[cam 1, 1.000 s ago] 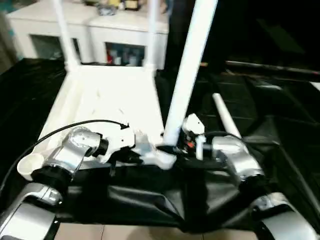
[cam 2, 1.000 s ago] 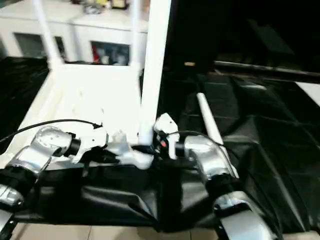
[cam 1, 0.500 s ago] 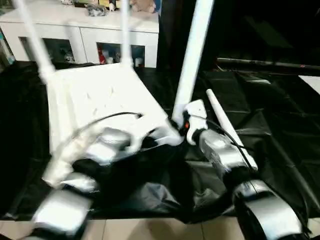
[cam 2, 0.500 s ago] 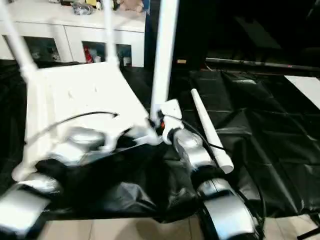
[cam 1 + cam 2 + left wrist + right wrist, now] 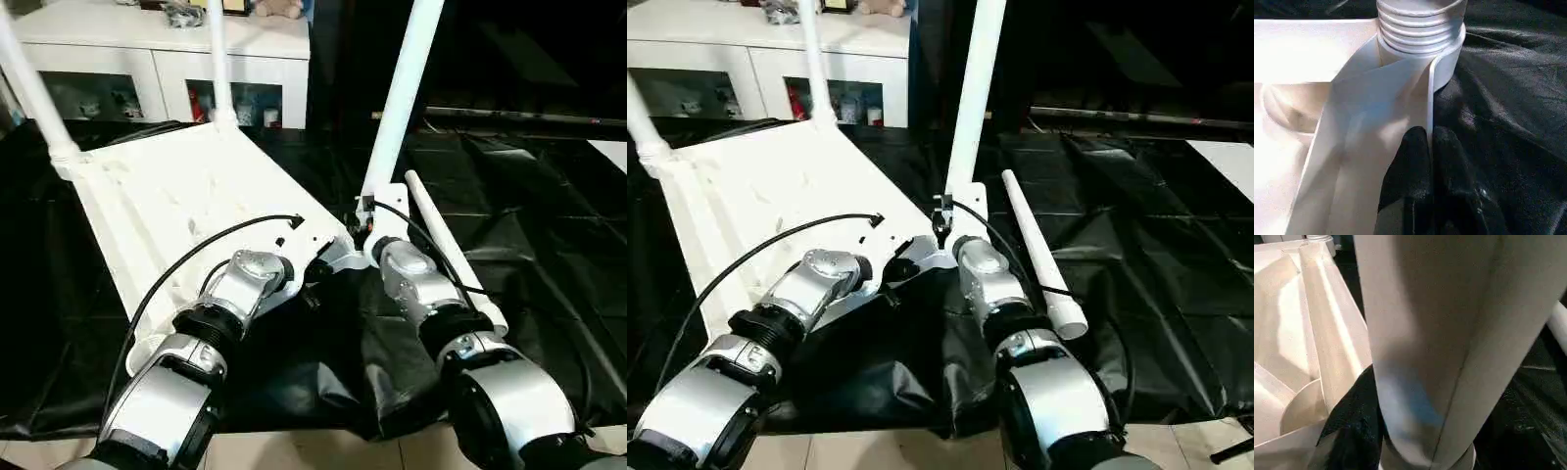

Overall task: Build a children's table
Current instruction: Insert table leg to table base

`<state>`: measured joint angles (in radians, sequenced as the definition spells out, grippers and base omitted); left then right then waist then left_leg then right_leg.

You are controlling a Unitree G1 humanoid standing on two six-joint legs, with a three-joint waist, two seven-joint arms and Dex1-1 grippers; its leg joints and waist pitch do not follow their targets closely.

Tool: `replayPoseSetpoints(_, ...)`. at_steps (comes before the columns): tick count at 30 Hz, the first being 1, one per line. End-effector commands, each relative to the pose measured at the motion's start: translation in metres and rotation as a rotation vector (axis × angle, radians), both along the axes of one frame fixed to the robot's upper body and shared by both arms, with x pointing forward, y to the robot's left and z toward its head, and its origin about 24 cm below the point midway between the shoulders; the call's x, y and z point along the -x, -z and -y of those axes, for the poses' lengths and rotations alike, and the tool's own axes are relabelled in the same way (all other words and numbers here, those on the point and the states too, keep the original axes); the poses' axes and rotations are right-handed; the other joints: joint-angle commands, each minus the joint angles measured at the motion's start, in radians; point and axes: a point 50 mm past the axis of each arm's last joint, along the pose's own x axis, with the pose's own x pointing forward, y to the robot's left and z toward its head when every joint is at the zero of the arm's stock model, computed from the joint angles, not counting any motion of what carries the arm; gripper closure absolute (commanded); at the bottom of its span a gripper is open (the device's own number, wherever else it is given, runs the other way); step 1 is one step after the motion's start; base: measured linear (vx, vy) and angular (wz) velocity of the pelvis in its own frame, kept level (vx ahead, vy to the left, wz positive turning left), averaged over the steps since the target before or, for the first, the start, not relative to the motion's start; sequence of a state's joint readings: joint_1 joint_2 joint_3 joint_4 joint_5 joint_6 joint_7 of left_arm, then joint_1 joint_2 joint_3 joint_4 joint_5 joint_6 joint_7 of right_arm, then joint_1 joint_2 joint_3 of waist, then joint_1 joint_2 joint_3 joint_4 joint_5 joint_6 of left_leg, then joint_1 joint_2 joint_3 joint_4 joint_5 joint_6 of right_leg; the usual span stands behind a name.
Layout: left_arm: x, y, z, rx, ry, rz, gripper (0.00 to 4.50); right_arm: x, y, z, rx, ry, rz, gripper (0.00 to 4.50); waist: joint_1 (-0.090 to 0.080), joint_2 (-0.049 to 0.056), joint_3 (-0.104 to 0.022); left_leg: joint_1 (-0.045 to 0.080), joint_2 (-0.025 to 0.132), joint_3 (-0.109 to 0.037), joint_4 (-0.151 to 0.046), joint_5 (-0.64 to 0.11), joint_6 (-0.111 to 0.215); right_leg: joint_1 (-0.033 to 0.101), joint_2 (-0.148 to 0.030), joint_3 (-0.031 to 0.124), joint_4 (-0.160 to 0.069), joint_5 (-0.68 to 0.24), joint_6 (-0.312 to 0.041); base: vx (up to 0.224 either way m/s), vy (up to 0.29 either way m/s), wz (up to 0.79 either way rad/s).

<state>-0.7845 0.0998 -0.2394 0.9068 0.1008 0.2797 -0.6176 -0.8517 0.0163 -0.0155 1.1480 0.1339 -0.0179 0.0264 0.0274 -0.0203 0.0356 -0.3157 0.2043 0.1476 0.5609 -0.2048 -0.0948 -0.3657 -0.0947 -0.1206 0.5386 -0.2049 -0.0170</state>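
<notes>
Tabletop (image 5: 186, 211): lies upside down on the black sheet (image 5: 549, 245), two legs already upright in its far corner sockets.
Left gripper (image 5: 1431, 147): at the tabletop's near corner, jaws closed on the thin upright rim just below the threaded socket (image 5: 1420, 29).
Third leg (image 5: 400, 93): stands in that near corner socket, leaning slightly.
Right gripper (image 5: 364, 227): at the foot of this leg, jaws half apart around it, gripping the leg by my reading.
Fourth leg (image 5: 453, 247): lies loose on the sheet just right of the tabletop.
Handling: the plastic looks light, stiff and smooth, so likely slippery; I would hold a leg low near its foot, and the tabletop by its rim.
</notes>
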Motion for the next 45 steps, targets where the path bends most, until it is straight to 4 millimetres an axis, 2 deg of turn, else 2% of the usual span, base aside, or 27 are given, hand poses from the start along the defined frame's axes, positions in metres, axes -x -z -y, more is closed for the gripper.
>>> replayPoseSetpoints(1, -0.006, -0.003, -0.016, -0.022, -0.092, 0.032, 4.5, 0.033, 0.061, 0.021, 0.064, 0.072, -0.291, 2.59, -0.009, 0.009, -0.025, 0.003, 0.019, -0.009, -0.087, -0.517, 0.002, -0.003, -0.062, 0.038, -0.086, -0.54, -0.06, 0.0, 0.0, 0.0)
replayPoseSetpoints(8, -0.006, -0.004, -0.018, -0.023, -0.075, 0.034, 4.5, 0.025, 0.05, 0.017, 0.033, 0.036, -0.219, 2.59, -0.007, 0.009, -0.024, 0.004, 0.02, -0.004, -0.087, -0.495, 0.005, -0.005, -0.063, 0.041, -0.088, -0.543, -0.063, 0.0, 0.0, 0.0)
replayPoseSetpoints(10, -0.007, -0.005, -0.02, -0.027, -0.076, 0.038, 4.5, 0.021, 0.043, 0.016, 0.012, 0.022, -0.188, 2.03, -0.007, 0.01, -0.024, 0.003, 0.021, -0.005, -0.088, -0.497, 0.005, -0.005, -0.063, 0.042, -0.088, -0.541, -0.064, 0.0, 0.0, 0.0)
replayPoseSetpoints(14, -0.008, -0.006, -0.022, -0.027, -0.074, 0.04, 4.5, 0.017, 0.037, 0.015, 0.008, -0.001, -0.157, 1.72, -0.009, 0.009, -0.025, -0.002, 0.023, -0.005, -0.09, -0.488, 0.006, 0.0, -0.063, 0.043, -0.084, -0.525, -0.072, 0.0, 0.0, 0.0)
replayPoseSetpoints(16, -0.008, -0.007, -0.023, -0.028, -0.071, 0.044, 4.5, 0.014, 0.031, 0.014, 0.009, -0.023, -0.125, 1.45, -0.006, 0.01, -0.029, -0.007, 0.024, -0.001, -0.089, -0.447, 0.009, 0.0, -0.064, 0.05, -0.077, -0.478, -0.092, 0.0, 0.0, 0.0)
replayPoseSetpoints(18, -0.009, -0.008, -0.024, -0.026, -0.066, 0.05, 4.5, 0.011, 0.025, 0.013, 0.003, -0.041, -0.091, 1.36, -0.002, 0.008, -0.033, -0.016, 0.025, 0.003, -0.088, -0.389, 0.014, 0.005, -0.065, 0.056, -0.067, -0.423, -0.113, 0.0, 0.0, 0.0)
replayPoseSetpoints(19, -0.009, -0.009, -0.024, -0.024, -0.062, 0.052, 4.5, 0.01, 0.022, 0.013, -0.006, -0.051, -0.073, 1.18, 0.0, 0.007, -0.032, -0.016, 0.025, 0.009, -0.086, -0.365, 0.019, 0.001, -0.063, 0.058, -0.067, -0.411, -0.123, 0.0, 0.0, 0.0)
replayPoseSetpoints(21, -0.009, -0.009, -0.024, -0.025, -0.051, 0.059, 4.5, 0.008, 0.018, 0.012, -0.017, -0.074, -0.047, 1.09, 0.002, 0.004, -0.034, -0.019, 0.024, 0.013, -0.084, -0.337, 0.026, 0.003, -0.063, 0.062, -0.063, -0.405, -0.131, 0.0, 0.0, 0.0)
replayPoseSetpoints(23, -0.008, -0.013, -0.024, -0.008, 0.011, 0.09, 4.5, 0.006, 0.009, 0.011, -0.036, -0.176, 0.026, 0.82, 0.006, -0.003, -0.037, -0.036, 0.022, 0.016, -0.081, -0.282, 0.043, 0.012, -0.061, 0.067, -0.055, -0.385, -0.125, 0.0, 0.0, 0.0)
replayPoseSetpoints(25, -0.007, -0.014, -0.024, 0.002, 0.034, 0.092, 4.5, 0.007, 0.005, 0.012, -0.037, -0.222, 0.053, 0.76, 0.008, -0.004, -0.043, -0.034, 0.026, 0.021, -0.075, -0.231, 0.054, 0.008, -0.06, 0.072, -0.044, -0.327, -0.145, 0.0, 0.0, 0.0)
replayPoseSetpoints(26, -0.006, -0.013, -0.024, 0.003, 0.034, 0.089, 4.5, 0.007, 0.005, 0.012, -0.038, -0.231, 0.057, 0.71, 0.008, -0.006, -0.044, -0.033, 0.026, 0.024, -0.074, -0.221, 0.059, 0.008, -0.058, 0.072, -0.043, -0.318, -0.154, 0.0, 0.0, 0.0)
replayPoseSetpoints(27, -0.005, -0.014, -0.025, 0.006, 0.072, 0.099, 4.5, 0.009, 0.002, 0.014, -0.04, -0.305, 0.079, 0.53, 0.012, -0.004, -0.041, -0.029, 0.026, 0.029, -0.07, -0.22, 0.07, 0.002, -0.057, 0.072, -0.048, -0.33, -0.168, 0.0, 0.0, 0.0)
replayPoseSetpoints(28, -0.003, -0.014, -0.027, 0.01, 0.092, 0.091, 4.5, 0.011, 0.0, 0.018, -0.031, -0.365, 0.095, 0.41, 0.011, -0.003, -0.043, -0.029, 0.028, 0.029, -0.069, -0.212, 0.07, 0.002, -0.057, 0.073, -0.044, -0.32, -0.174, 0.051, -0.038, 0.04)
replayPoseSetpoints(29, -0.002, -0.014, -0.029, 0.018, 0.114, 0.085, 4.5, 0.013, -0.002, 0.022, -0.019, -0.418, 0.106, 0.41, 0.012, -0.005, -0.047, -0.037, 0.027, 0.03, -0.066, -0.173, 0.081, 0.011, -0.055, 0.074, -0.036, -0.265, -0.181, 0.066, -0.031, 0.03)
replayPoseSetpoints(30, 0.001, -0.015, -0.03, 0.033, 0.154, 0.081, 4.5, 0.017, -0.003, 0.028, 0.0, -0.477, 0.114, 0.41, 0.02, -0.007, -0.051, -0.036, 0.028, 0.033, -0.058, -0.116, 0.102, 0.011, -0.054, 0.076, -0.025, -0.171, -0.197, 0.066, -0.031, 0.03)
replayPoseSetpoints(31, 0.003, -0.015, -0.032, 0.045, 0.186, 0.077, 4.5, 0.02, -0.005, 0.033, 0.015, -0.525, 0.118, 0.41, 0.019, -0.009, -0.052, -0.041, 0.025, 0.034, -0.054, -0.085, 0.112, 0.015, -0.052, 0.077, -0.015, -0.119, -0.211, 0.067, -0.019, 0.01)
replayPoseSetpoints(32, 0.005, -0.016, -0.034, 0.049, 0.215, 0.075, 4.5, 0.024, -0.006, 0.039, 0.023, -0.57, 0.114, 0.41, 0.022, -0.006, -0.053, -0.043, 0.024, 0.033, -0.052, -0.06, 0.12, 0.017, -0.051, 0.078, -0.008, -0.073, -0.224, 0.055, -0.007, -0.03)
replayPoseSetpoints(33, 0.01, -0.018, -0.036, 0.067, 0.311, 0.092, 4.5, 0.028, -0.009, 0.049, 0.042, -0.623, 0.123, 0.41, 0.026, -0.009, -0.056, -0.048, 0.019, 0.034, -0.045, -0.018, 0.155, 0.023, -0.049, 0.077, 0.003, 0.027, -0.241, 0.055, -0.007, -0.03)
replayPoseSetpoints(35, 0.012, -0.019, -0.036, 0.075, 0.342, 0.094, 4.5, 0.03, -0.01, 0.051, 0.047, -0.636, 0.125, 0.41, 0.027, -0.006, -0.058, -0.038, 0.021, 0.037, -0.042, -0.01, 0.165, 0.016, -0.049, 0.078, 0.009, 0.065, -0.265, 0.0, 0.0, 0.0)
replayPoseSetpoints(36, 0.017, -0.02, -0.039, 0.097, 0.405, 0.074, 4.5, 0.035, -0.013, 0.058, 0.038, -0.694, 0.126, 0.41, 0.028, -0.007, -0.061, -0.043, 0.02, 0.037, -0.039, 0.013, 0.18, 0.024, -0.048, 0.078, 0.015, 0.101, -0.28, 0.0, 0.0, 0.0)
replayPoseSetpoints(38, 0.02, -0.02, -0.042, 0.108, 0.441, 0.057, 4.5, 0.039, -0.015, 0.062, 0.03, -0.737, 0.122, 0.41, 0.032, -0.006, -0.057, -0.043, 0.023, 0.038, -0.039, 0.009, 0.19, 0.024, -0.046, 0.076, 0.015, 0.103, -0.285, 0.0, 0.0, 0.0)
replayPoseSetpoints(39, 0.026, -0.021, -0.046, 0.109, 0.508, 0.04, 4.5, 0.045, -0.019, 0.068, 0.037, -0.797, 0.126, 0.41, 0.036, -0.001, -0.057, -0.038, 0.028, 0.04, -0.04, 0.003, 0.187, 0.017, -0.047, 0.076, 0.015, 0.083, -0.289, 0.0, 0.0, 0.0)
replayPoseSetpoints(40, 0.028, -0.021, -0.048, 0.109, 0.525, 0.033, 4.5, 0.047, -0.021, 0.069, 0.035, -0.813, 0.127, 0.41, 0.042, 0.0, -0.056, -0.034, 0.031, 0.041, -0.038, -0.01, 0.183, 0.017, -0.046, 0.076, 0.015, 0.068, -0.287, 0.0, 0.0, 0.0)
replayPoseSetpoints(41, 0.028, -0.021, -0.048, 0.109, 0.525, 0.033, 4.5, 0.047, -0.021, 0.069, 0.035, -0.813, 0.127, 0.41, 0.041, 0.0, -0.055, -0.035, 0.032, 0.041, -0.04, -0.02, 0.18, 0.015, -0.044, 0.076, 0.014, 0.059, -0.288, 0.0, 0.0, 0.0)
replayPoseSetpoints(42, 0.033, -0.023, -0.051, 0.133, 0.574, 0.007, 4.5, 0.052, -0.024, 0.071, 0.042, -0.869, 0.131, 0.41, 0.043, 0.0, -0.05, -0.037, 0.033, 0.04, -0.044, -0.069, 0.153, 0.015, -0.046, 0.076, 0.008, -0.005, -0.278, 0.0, 0.0, 0.0)
replayPoseSetpoints(44, 0.036, -0.024, -0.054, 0.142, 0.612, -0.012, 4.5, 0.059, -0.025, 0.071, 0.053, -0.939, 0.126, 0.41, 0.043, 0.0, -0.048, -0.038, 0.032, 0.04, -0.046, -0.111, 0.128, 0.014, -0.047, 0.076, 0.002, -0.068, -0.264, 0.0, 0.0, 0.0)
replayPoseSetpoints(45, 0.037, -0.024, -0.055, 0.14, 0.624, -0.012, 4.5, 0.062, -0.025, 0.07, 0.068, -0.978, 0.122, 0.41, 0.046, -0.001, -0.043, -0.034, 0.032, 0.04, -0.05, -0.164, 0.099, 0.011, -0.047, 0.078, -0.008, -0.156, -0.233, 0.0, 0.0, 0.0)
